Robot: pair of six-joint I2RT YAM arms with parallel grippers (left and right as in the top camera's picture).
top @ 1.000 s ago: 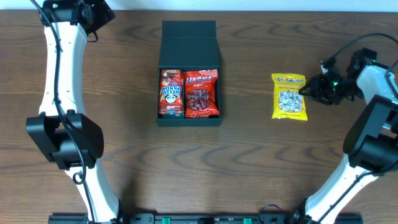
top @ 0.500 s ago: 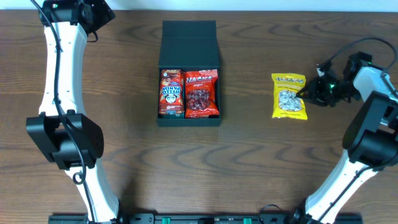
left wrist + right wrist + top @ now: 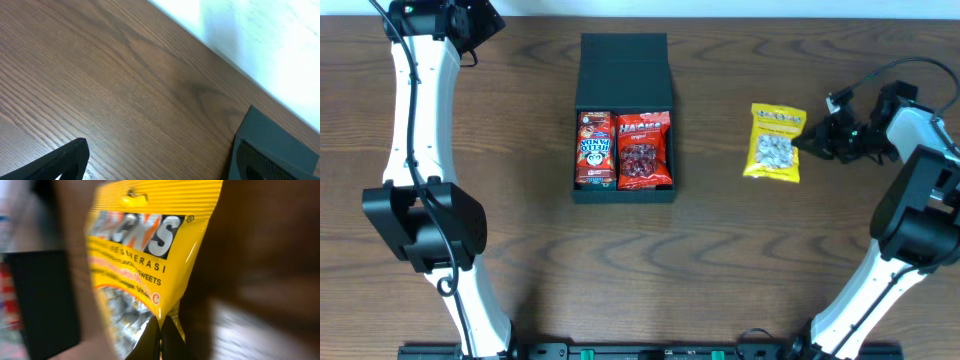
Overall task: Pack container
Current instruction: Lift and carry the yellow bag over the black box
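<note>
The container (image 3: 624,65) is a dark square box in the middle of the table, its flap lid open toward the far side. Inside lie a red Hello Panda packet (image 3: 594,149) and a red Hacks bag (image 3: 644,150). My right gripper (image 3: 807,144) is shut on the right edge of a yellow sweets bag (image 3: 775,142), lifted and tilted right of the box. In the right wrist view the bag (image 3: 145,250) fills the frame, pinched between the fingers (image 3: 148,347). My left gripper (image 3: 470,22) is at the far left corner; both fingertips show in its wrist view.
A corner of the box (image 3: 272,145) shows in the left wrist view beside bare wood. The table's far edge (image 3: 225,50) meets a white surface. The arm bases stand at the front left (image 3: 425,230) and front right (image 3: 920,240).
My right gripper has taken the yellow bag by its edge and shifted it slightly left and up, tilting it. The left arm has not moved.
</note>
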